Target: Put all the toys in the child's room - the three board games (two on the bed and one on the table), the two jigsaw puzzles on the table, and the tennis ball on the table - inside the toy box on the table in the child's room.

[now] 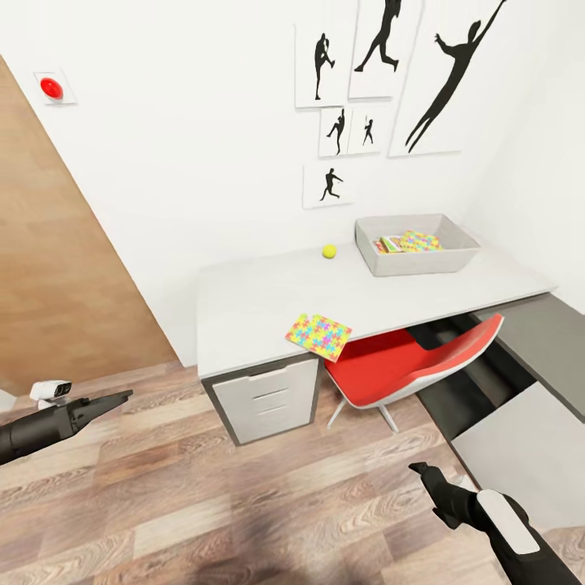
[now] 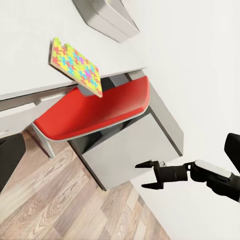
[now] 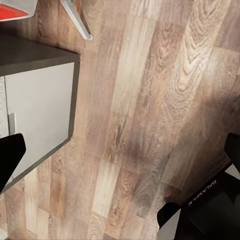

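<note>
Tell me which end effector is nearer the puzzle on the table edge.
Right, marginally. The right end effector sits below and right of the puzzle above the floor; the left end effector is farther off, leftward.

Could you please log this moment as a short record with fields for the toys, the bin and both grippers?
bin: pale grey open-topped toy box on the pale grey desk top, holding a puzzle-pattern panel and a printed flat box
ball: small yellow-green tennis ball on the desk, beside the bin, apart
loose puzzle: multicolour jigsaw panel overhanging the desk's front edge above the red chair
left gripper: empty, over the floor
right gripper: open, empty
</note>
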Available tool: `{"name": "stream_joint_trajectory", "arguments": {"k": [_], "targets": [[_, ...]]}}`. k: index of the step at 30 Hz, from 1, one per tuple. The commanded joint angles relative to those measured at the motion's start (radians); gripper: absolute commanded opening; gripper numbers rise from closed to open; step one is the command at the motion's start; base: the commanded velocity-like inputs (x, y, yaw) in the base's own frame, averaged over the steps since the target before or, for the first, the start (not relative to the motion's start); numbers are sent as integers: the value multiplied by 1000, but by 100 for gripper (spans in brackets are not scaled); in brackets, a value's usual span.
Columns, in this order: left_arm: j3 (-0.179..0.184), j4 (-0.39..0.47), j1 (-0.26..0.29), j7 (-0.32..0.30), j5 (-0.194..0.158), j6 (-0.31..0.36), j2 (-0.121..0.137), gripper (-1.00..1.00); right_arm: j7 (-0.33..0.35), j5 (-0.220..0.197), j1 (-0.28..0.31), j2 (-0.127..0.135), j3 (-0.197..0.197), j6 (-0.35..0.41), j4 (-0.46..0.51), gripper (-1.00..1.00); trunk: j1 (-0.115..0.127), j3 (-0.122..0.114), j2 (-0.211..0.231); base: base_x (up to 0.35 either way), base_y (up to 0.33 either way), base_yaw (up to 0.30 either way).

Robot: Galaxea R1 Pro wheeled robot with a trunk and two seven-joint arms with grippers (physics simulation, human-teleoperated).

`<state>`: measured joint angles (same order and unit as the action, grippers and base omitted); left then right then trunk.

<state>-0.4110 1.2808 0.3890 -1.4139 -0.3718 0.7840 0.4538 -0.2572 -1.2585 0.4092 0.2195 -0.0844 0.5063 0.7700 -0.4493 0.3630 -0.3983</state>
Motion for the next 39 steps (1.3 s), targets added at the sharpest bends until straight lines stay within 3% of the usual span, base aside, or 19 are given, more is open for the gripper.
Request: {"name": "stream_joint_trajectory", "arguments": {"k": [1,16,39], "targets": [[0,0,1,-2,-1,11,0,100,-10,-10,0,0,-1,2,2,100,-1,0,-2,62,0,0],[1,0,1,-2,-1,11,0,100,-9,-10,0,0,6,-58,2,100,-1,-25,-2,210,0,0],[1,0,1,-2,-1,11,0,100,-9,-10,0,0,6,-58,-36,100,-1,-63,-2,10,0,0]]}}
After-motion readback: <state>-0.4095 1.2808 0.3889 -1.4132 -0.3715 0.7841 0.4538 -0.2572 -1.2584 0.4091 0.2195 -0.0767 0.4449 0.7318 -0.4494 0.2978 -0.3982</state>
